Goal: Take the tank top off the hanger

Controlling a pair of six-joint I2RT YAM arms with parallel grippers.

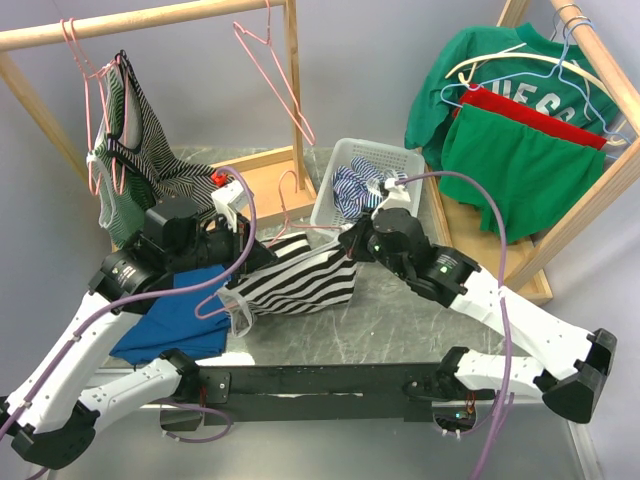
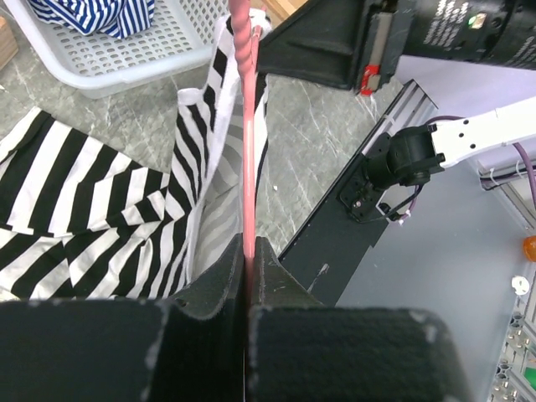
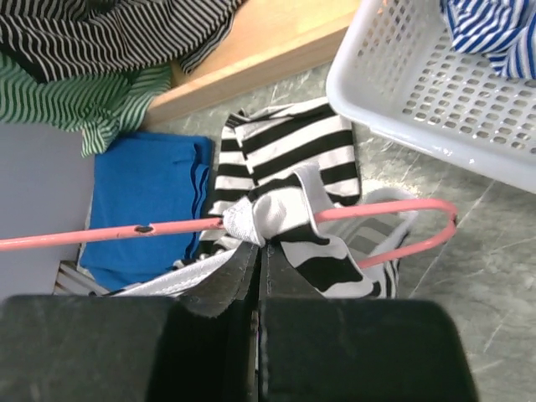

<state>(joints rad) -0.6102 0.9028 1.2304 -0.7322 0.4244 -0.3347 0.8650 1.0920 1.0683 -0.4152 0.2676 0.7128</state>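
The black-and-white striped tank top [image 1: 300, 282] is held up over the table, still threaded on a pink hanger [image 1: 212, 310]. My left gripper [image 1: 258, 256] is shut on the hanger's wire [image 2: 248, 126], which runs straight out from between its jaws [image 2: 249, 247]. In the left wrist view the tank top [image 2: 84, 201] spreads to the left of the wire. My right gripper [image 1: 350, 243] is shut on the tank top's shoulder strap [image 3: 276, 205], which wraps over the hanger bar [image 3: 377, 209]. The fabric is pinched at the tips of the right gripper [image 3: 260, 247].
A white basket [image 1: 395, 160] holding a blue-striped garment stands behind the tank top. A blue garment [image 1: 175, 320] lies under my left arm. Wooden racks with hung clothes [image 1: 130, 150] [image 1: 520, 150] stand at the back left and right.
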